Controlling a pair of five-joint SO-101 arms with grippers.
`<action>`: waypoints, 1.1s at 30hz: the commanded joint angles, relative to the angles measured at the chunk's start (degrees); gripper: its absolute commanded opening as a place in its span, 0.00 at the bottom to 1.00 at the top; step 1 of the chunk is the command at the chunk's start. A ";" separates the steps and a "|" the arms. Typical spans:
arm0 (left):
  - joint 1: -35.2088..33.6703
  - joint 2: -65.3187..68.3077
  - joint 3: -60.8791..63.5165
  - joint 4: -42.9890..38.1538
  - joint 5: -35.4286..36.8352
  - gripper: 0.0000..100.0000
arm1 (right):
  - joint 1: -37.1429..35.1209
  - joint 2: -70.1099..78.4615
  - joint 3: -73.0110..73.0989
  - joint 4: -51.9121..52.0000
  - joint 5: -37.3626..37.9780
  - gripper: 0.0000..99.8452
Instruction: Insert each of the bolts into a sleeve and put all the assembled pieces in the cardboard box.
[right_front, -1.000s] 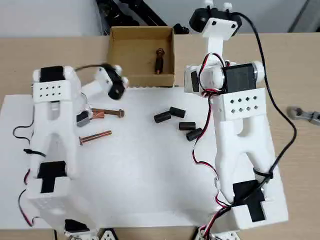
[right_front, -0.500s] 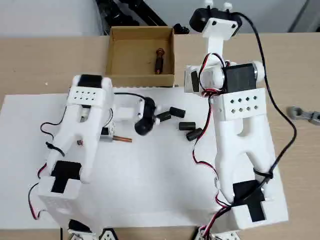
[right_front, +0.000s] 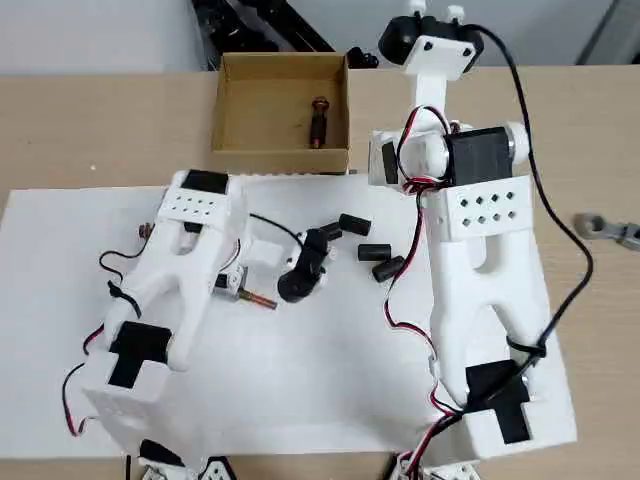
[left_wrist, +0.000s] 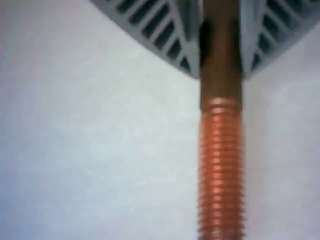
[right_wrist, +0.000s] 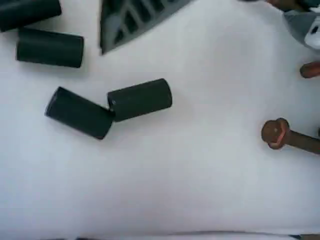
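Note:
My left gripper (right_front: 238, 288) is shut on a copper bolt (right_front: 262, 298) over the middle of the white mat. In the left wrist view the bolt (left_wrist: 220, 165) sticks out threaded end first between the grey fingers (left_wrist: 150, 30). Black sleeves lie just right of it: one (right_front: 355, 223), another (right_front: 375, 251), a third (right_front: 388, 268); a fourth (right_front: 325, 232) sits by my left wrist. A second bolt (right_wrist: 280, 135) lies flat on the mat. The cardboard box (right_front: 232, 105) holds one bolt in a sleeve (right_front: 319, 120). My right gripper (right_front: 385, 160) hangs beside the box's right corner.
The white mat (right_front: 300, 400) covers the table in front of both arm bases. A metal wrench (right_front: 605, 228) lies on the bare wood at the far right. Cables trail along the right arm (right_front: 480, 250).
My left arm has swung from the mat's left side toward the middle, carrying one bolt up close to the sleeves. The right arm has stayed still.

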 joint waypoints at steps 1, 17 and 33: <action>0.26 -3.34 0.92 -4.48 2.11 0.06 | 0.13 -2.86 -2.37 -0.31 -0.53 0.19; 0.35 -3.96 -9.98 4.31 13.27 0.18 | -0.48 -2.86 -2.37 -0.31 -0.53 0.19; 0.26 -3.96 -23.60 10.99 94.42 0.15 | -1.27 -2.95 -2.37 -0.31 -0.53 0.19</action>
